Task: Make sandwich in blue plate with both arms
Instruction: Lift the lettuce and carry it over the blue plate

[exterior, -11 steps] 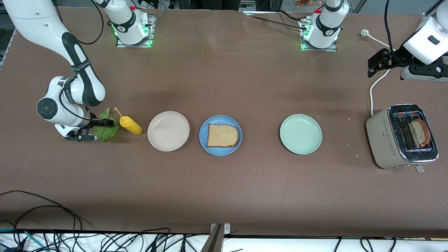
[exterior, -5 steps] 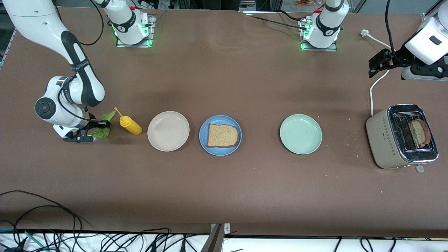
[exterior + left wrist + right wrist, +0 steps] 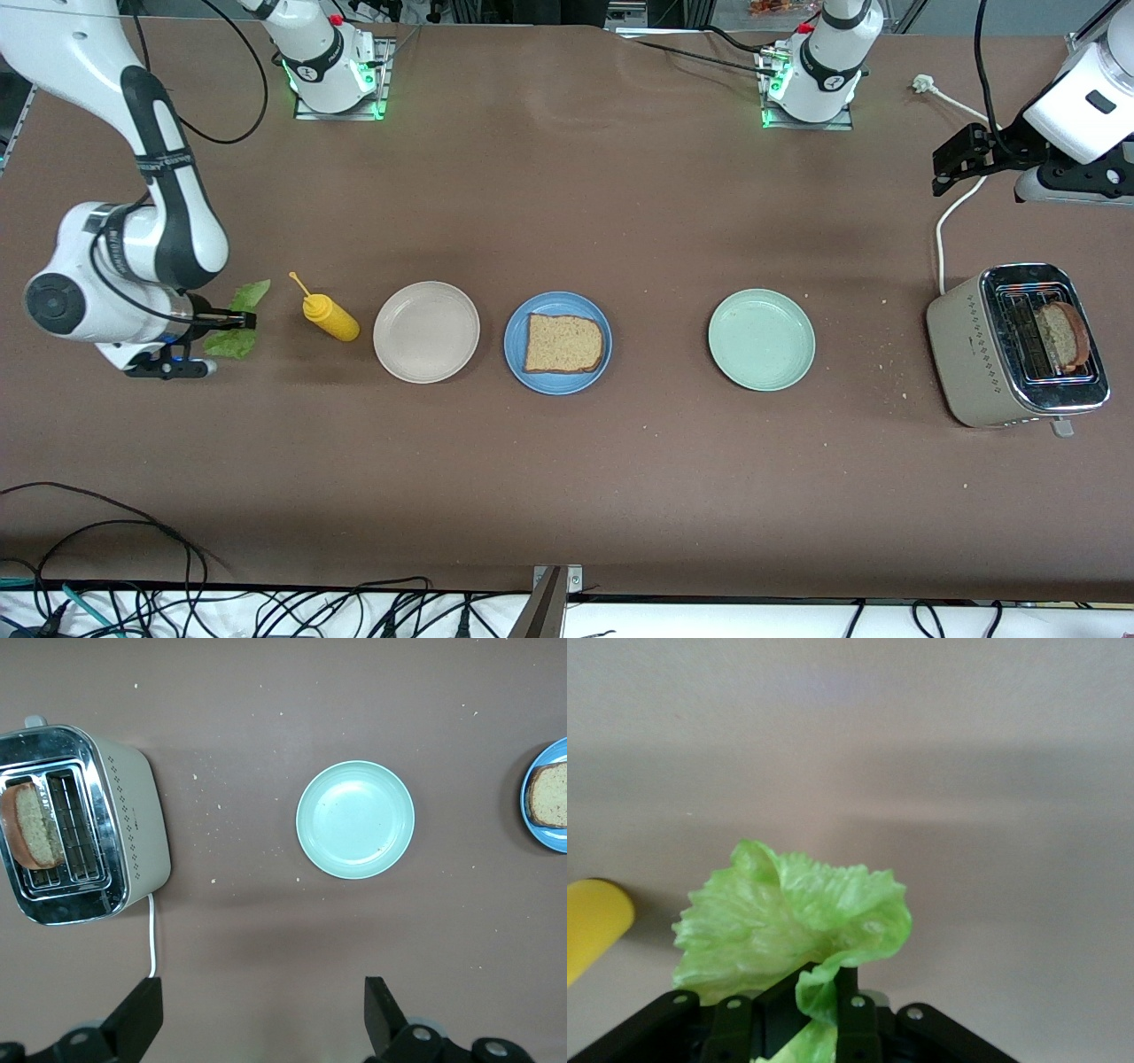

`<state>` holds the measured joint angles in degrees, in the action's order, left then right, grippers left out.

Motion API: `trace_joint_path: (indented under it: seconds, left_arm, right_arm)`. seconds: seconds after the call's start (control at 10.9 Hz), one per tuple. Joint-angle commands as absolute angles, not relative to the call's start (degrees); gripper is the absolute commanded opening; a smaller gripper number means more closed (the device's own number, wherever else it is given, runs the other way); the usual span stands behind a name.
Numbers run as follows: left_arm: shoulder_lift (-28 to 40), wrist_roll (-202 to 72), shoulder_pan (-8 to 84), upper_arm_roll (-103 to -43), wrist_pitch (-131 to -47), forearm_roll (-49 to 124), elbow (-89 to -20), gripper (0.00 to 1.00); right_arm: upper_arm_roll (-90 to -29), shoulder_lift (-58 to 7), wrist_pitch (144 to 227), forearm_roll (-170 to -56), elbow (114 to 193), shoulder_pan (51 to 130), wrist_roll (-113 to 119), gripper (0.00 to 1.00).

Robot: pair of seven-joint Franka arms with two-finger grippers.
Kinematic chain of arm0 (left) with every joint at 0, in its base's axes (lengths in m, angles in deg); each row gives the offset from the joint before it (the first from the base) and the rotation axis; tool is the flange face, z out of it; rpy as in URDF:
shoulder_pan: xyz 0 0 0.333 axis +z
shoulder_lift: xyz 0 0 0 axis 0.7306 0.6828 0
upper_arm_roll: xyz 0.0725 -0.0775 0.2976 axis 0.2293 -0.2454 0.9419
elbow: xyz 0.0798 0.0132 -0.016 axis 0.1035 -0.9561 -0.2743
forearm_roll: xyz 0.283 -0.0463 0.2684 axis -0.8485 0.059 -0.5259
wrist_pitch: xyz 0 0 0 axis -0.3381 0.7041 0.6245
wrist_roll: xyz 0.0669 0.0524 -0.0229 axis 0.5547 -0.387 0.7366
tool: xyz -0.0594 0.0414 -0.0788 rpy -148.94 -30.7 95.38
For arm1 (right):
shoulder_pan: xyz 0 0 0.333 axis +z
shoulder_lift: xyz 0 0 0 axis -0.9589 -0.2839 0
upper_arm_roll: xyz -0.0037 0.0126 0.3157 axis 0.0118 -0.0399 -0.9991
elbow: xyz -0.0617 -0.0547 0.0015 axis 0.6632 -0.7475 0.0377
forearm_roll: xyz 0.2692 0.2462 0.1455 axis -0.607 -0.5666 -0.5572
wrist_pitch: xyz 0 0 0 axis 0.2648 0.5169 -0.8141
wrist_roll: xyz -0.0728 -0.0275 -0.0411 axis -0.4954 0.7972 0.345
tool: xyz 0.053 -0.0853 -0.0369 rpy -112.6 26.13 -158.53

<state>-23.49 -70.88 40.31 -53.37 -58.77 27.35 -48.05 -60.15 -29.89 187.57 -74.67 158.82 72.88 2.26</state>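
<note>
Toward the right arm's end of the table, the front view shows the right gripper [image 3: 232, 324] pinching the lettuce leaf [image 3: 236, 321] and holding it up; a second ago the leaf lay flat close against the mustard bottle [image 3: 328, 317], and arm and leaf have since shifted away from the bottle, toward 9 o'clock in this view. From the bottle toward the left arm's end run the beige plate [image 3: 426, 332], then the blue plate [image 3: 557, 343] carrying one bread slice [image 3: 563, 343], then the pale green plate [image 3: 761, 339], all unmoved. At about 3 o'clock in the view stands the toaster [image 3: 1016, 346] with a second bread slice [image 3: 1061, 336] upright in its slot. Up at about 2 o'clock the left gripper [image 3: 955, 159] hangs over the toaster's white cable [image 3: 951, 213], having stayed still. From the left wrist view, the left gripper [image 3: 261, 1014] has its fingers [image 3: 137, 1019] spread wide, with the toaster [image 3: 89, 824], pale green plate [image 3: 355, 819] and an edge of the blue plate [image 3: 551, 837] below. From the right wrist view, the right gripper [image 3: 799, 1003] has its fingers [image 3: 850, 1014] pressed onto the crinkled lettuce leaf [image 3: 784, 921], the yellow bottle [image 3: 594, 926] at the frame's edge.
</note>
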Motion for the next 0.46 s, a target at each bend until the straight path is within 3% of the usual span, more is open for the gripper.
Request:
trace_joint_path:
  seconds: [0.0,0.18,0.37]
  left_arm:
    - [-23.84,-71.24,40.43,-53.95,-58.32,25.88,-48.21,1.00]
    - [-23.84,-71.24,40.43,-53.95,-58.32,25.97,-48.21,1.00]
    - [-23.84,-71.24,40.43,-53.95,-58.32,26.06,-48.21,1.00]
  right_arm:
    - [-61.59,-30.07,171.15,-74.62,146.47,72.80,2.89,0.00]
    - [-61.77,-30.07,161.54,-74.80,138.28,75.16,2.01,0.00]
    - [-61.85,-29.72,157.39,-75.93,134.74,79.03,0.44,0.00]
